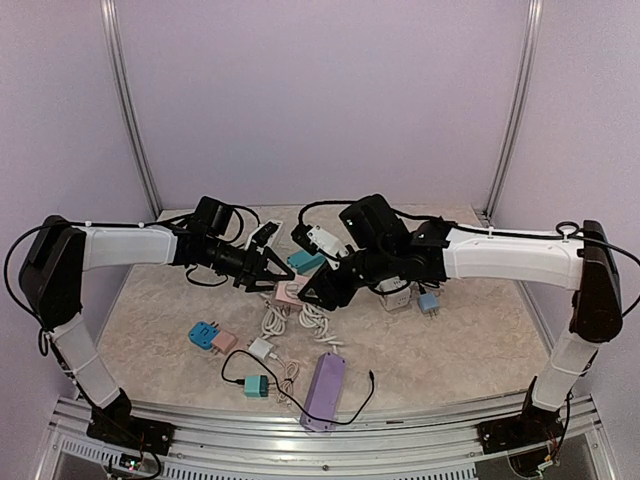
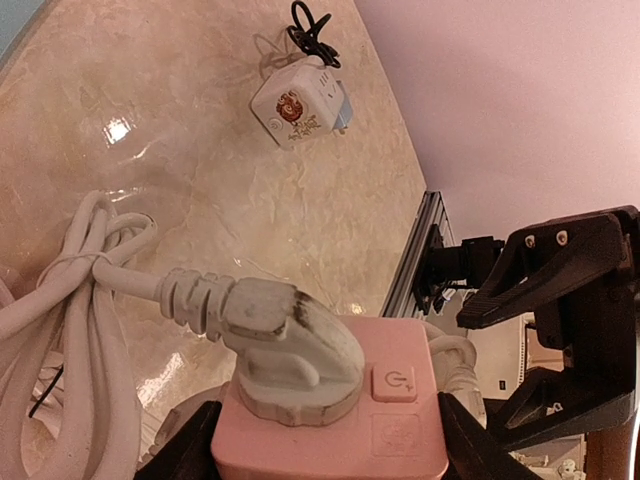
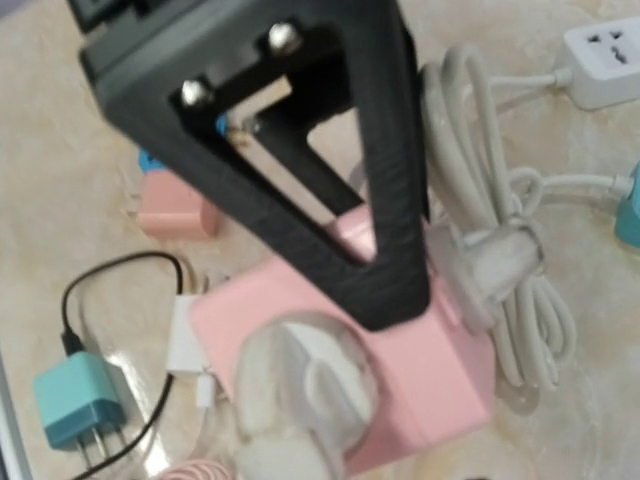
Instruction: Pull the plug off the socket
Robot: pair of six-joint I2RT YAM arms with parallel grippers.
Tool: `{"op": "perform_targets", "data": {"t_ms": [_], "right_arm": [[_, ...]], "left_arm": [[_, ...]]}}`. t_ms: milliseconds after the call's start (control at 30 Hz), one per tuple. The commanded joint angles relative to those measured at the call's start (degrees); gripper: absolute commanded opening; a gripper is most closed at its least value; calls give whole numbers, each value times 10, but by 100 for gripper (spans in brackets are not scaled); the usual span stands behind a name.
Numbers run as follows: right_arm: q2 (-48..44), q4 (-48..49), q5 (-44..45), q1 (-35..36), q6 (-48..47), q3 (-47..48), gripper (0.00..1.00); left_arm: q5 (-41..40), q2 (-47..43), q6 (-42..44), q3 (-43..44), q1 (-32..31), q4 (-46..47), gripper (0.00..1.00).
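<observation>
- The socket (image 2: 400,425) (a pink block with a switch on its face) was held up in the air over the middle of the bench (image 2: 200,120). The white plug (image 2: 290,350) was fully seated in it, and its cord (image 2: 60,330) was coiled just beside.
- The left gripper (image 1: 266,272) had its fingers closed on two opposite sides of the socket. This was probably to anchor it, so that a pull would free the plug rather than drag the whole block along.
- The right gripper (image 1: 322,290) was just beside the socket with its fingers apart and empty, clear of the plug. It looked to be lining up to take the plug's head.
- The left arm reached in from the left edge of the bench, its forearm close to level and its wrist pointing toward the right arm.
- The right arm mirrored it from the right edge, with its wrist bent down toward the socket, so the two tips met at the middle.
- The plug's head was low and rounded, so I judged that a grip across its flanks would hold better than one over the top.
</observation>
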Motion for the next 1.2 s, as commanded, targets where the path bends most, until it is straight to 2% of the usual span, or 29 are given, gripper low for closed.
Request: {"op": "perform_targets", "data": {"t_ms": [0,500,567,633,667,800,933,1167], "right_arm": [[25,-48,32,11,-36,37,58],[68,-96,101,45,-118,81,31],[74,-95,119,52,-123,87,22],[76,-92,133,57,-126,88,4],[75,-89,137,58,-126,87,0],[56,-67,149,60,-125,70,0],[24,-27,151,60,-124,38,0],[8,-8,133,60,-126,27,0]], "left_arm": [[27,-15,5,-1,5,6,57],[33,-14,12,4,4,1,57],[35,-12,13,5,3,-3,58],[35,-9,15,8,2,-7,58],[35,-8,16,10,3,-11,61],[33,-1,20,15,2,-23,76],[36,3,20,18,2,-29,86],[40,15,26,23,-5,-38,89]]}}
